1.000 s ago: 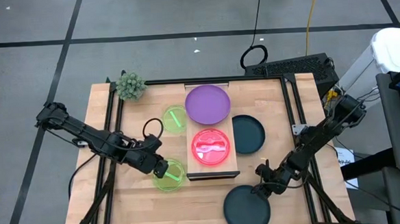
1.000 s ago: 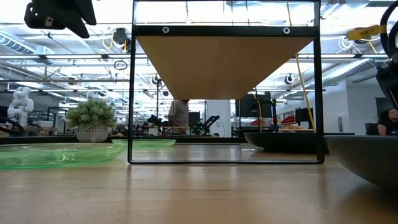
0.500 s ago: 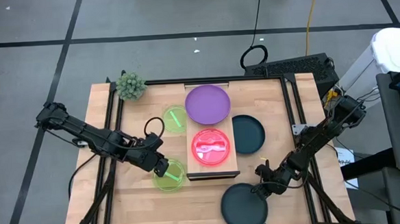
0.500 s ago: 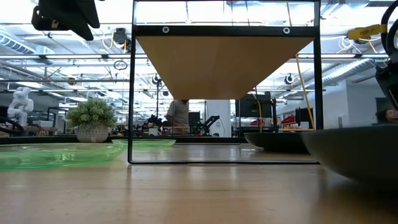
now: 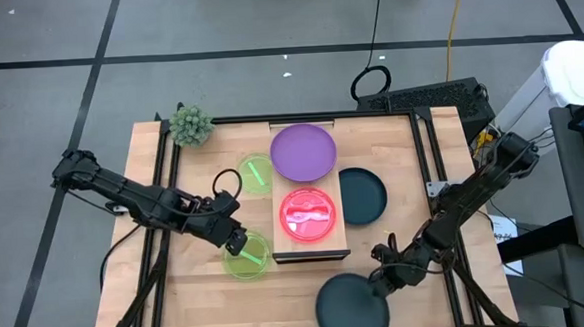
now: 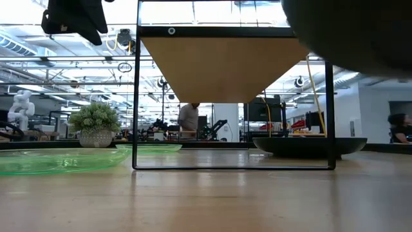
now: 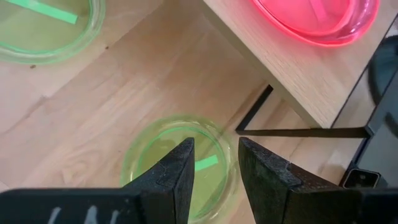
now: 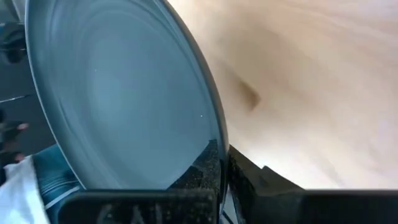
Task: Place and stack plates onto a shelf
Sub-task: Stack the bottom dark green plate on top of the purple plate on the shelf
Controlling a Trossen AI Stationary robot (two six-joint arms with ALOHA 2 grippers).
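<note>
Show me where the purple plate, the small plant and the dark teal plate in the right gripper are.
purple plate (image 5: 303, 152): high view, its centre.
small plant (image 5: 191, 125): high view, middle of its leaves.
dark teal plate (image 5: 350, 307): high view, its inner face, held by right gripper (image 5: 381, 276).

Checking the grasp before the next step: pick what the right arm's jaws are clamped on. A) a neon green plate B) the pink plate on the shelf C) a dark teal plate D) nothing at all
C: the right gripper pinches the rim of a dark teal plate at the table's near edge, and the right wrist view shows its jaws shut on that rim.
</note>
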